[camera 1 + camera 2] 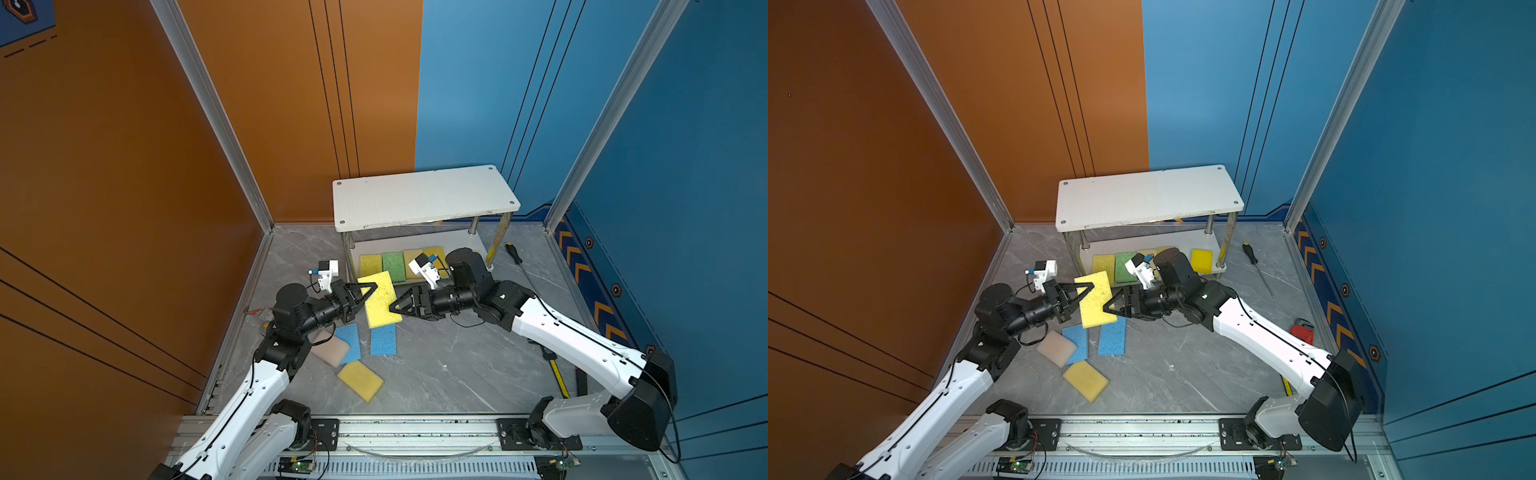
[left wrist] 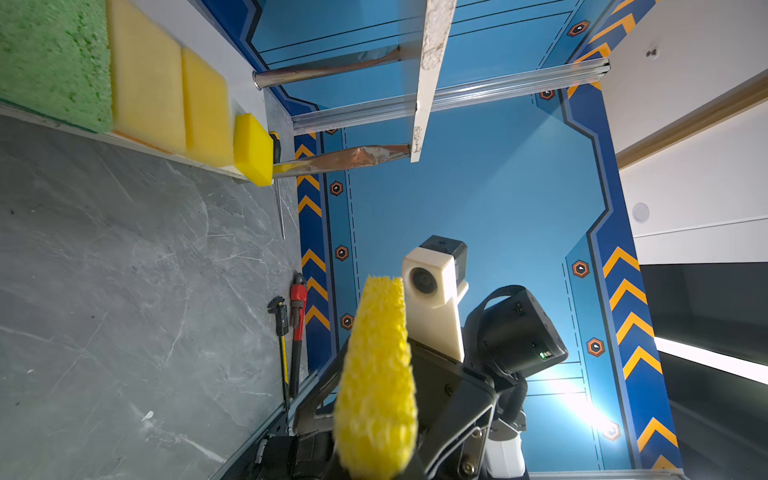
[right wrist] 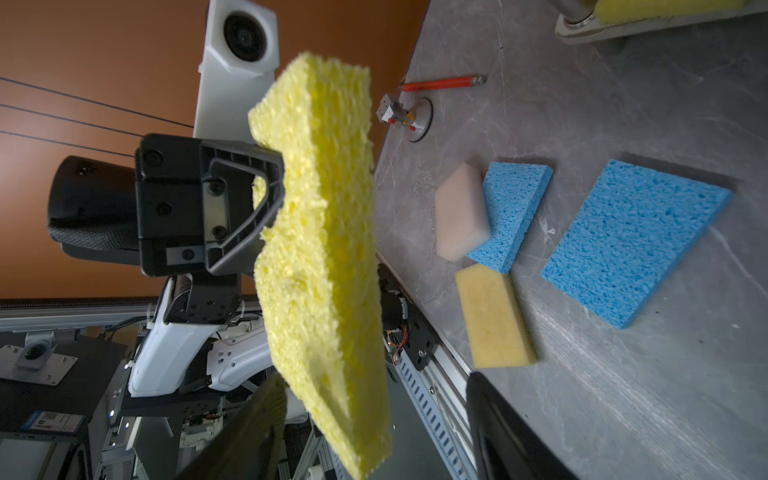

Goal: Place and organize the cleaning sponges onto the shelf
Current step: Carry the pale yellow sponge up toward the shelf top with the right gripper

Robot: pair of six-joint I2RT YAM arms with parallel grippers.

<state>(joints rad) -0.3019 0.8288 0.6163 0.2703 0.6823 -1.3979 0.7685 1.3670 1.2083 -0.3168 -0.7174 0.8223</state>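
Observation:
My left gripper is shut on one edge of a large yellow sponge, holding it on edge above the floor in front of the shelf. My right gripper is open, and its jaws straddle the sponge's opposite edge with gaps on both sides. On the shelf's lower board lie a yellow sponge, a green one and more yellow ones. On the floor lie two blue sponges, a whitish-pink one and a yellow one.
A screwdriver lies right of the shelf. A red wrench and a black and yellow caliper lie along the right wall. A red pencil and a small suction fixture sit by the left wall. An aluminium rail bounds the front.

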